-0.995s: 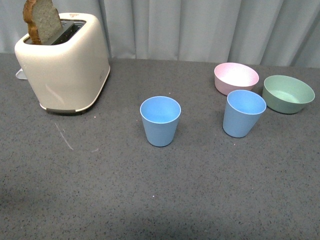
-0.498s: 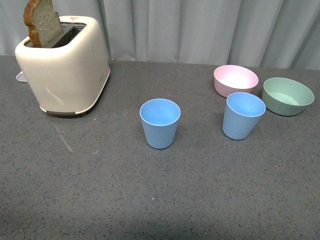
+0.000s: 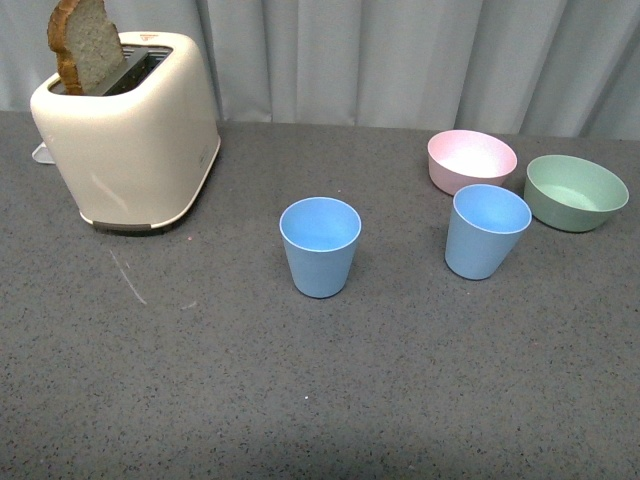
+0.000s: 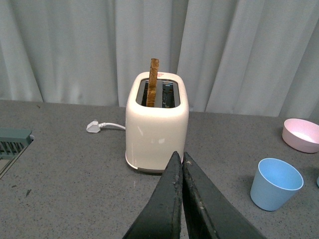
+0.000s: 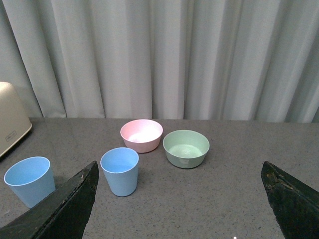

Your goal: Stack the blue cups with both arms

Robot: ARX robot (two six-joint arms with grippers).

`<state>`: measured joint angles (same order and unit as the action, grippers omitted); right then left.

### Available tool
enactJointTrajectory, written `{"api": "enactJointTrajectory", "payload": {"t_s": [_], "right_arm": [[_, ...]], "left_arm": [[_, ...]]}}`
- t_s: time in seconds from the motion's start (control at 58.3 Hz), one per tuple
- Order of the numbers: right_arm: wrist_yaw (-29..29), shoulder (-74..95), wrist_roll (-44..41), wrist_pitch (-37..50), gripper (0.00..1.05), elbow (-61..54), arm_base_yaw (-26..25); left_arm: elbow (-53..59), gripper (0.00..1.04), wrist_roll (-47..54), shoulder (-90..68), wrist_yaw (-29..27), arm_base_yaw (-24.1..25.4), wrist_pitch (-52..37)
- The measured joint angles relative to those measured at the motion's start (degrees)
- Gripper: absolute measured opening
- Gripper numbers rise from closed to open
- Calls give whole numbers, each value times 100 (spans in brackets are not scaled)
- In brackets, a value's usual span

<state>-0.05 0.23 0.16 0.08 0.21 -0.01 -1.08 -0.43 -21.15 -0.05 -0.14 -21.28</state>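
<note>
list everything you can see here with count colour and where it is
blue cups: 2, light blue, one mid-table, one right, before the bowls
pink bowl: 1, pink, back right
green bowl: 1, green, far right
toaster: 1, cream, back left
bread slice: 1, brown, upright in toaster slot
plug and cord: 1, white, beside toaster
table: 1, dark grey
curtain: grey-white, behind
left gripper: black, shut, empty
right gripper: black, open

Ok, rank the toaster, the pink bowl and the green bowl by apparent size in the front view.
1. toaster, by far the largest.
2. green bowl, slightly wider.
3. pink bowl, nearly the same, so the order of the bowls is unsure.
</note>
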Motion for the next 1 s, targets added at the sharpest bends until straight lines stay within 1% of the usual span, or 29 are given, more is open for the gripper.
{"api": "enactJointTrajectory", "payload": {"t_s": [0.309,0.515,0.618,0.806,0.858,0.995], "right_arm": [[0,0,0,0,95,0,0],[0,0,0,0,95,0,0],[0,0,0,0,95,0,0],[0,0,0,0,95,0,0],[-2,0,0,0,95,0,0],[0,0,0,0,95,0,0]], "left_arm": [[0,4,-2,824,0,0,815],[0,4,-2,1156,2,0,1145],[-2,4,-2,1880,7,0,2046],[-2,4,0,2081,7,0,2114],[-2,13,-2,2081,7,0,2114],[-2,47,-2,2090,7,0,2114]]}}
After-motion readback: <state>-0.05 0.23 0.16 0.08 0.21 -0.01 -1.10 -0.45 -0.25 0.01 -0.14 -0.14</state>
